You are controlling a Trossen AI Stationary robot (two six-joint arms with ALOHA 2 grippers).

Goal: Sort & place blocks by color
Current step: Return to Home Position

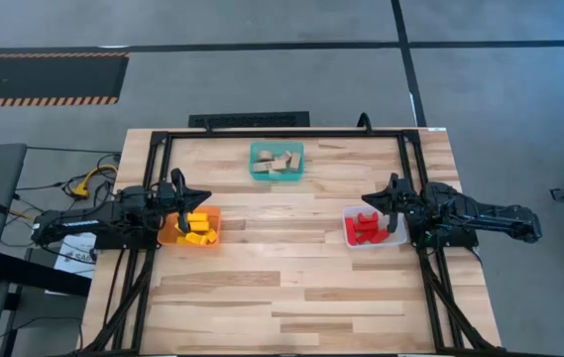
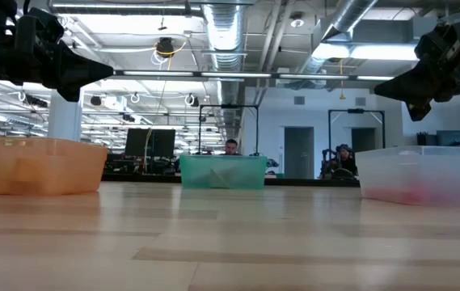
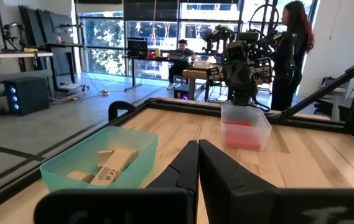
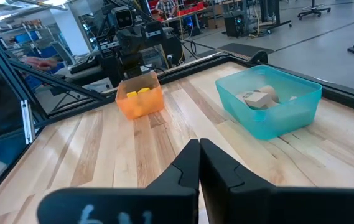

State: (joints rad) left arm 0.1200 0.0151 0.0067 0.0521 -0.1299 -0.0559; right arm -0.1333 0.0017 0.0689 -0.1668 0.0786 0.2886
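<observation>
The left gripper (image 3: 198, 147) has its two dark fingers pressed together with nothing between them, and the right gripper (image 4: 199, 144) is the same: fingers together, carrying nothing. In the low view both hang in the air, above the bin rims and touching neither bins nor table.

Seen from above, the left gripper hovers over the far corner of the translucent orange plastic bin (image 1: 164, 237) at the table's left side. The small yellow blocks (image 1: 198, 224) lie piled inside it. The right gripper hovers at the edge of the clear plastic bin (image 1: 371, 245) at the right side, which holds the small red blocks (image 1: 364, 229). Between the two and nearer the far edge stands the teal plastic bin (image 1: 255, 165), well apart from both arms, with the plain tan wooden blocks (image 1: 281, 161) inside it, among them a bar and a wedge.

Each colour sits in a bin of its own, and no mixed pile shows in any of the three. On the pale wooden table (image 1: 282, 293) no loose block shows around or between the bins. My judgement is that the sorting itself is finished and no block is left to pick. Nothing seems to be left to do: both arms are already back in their resting pose
</observation>
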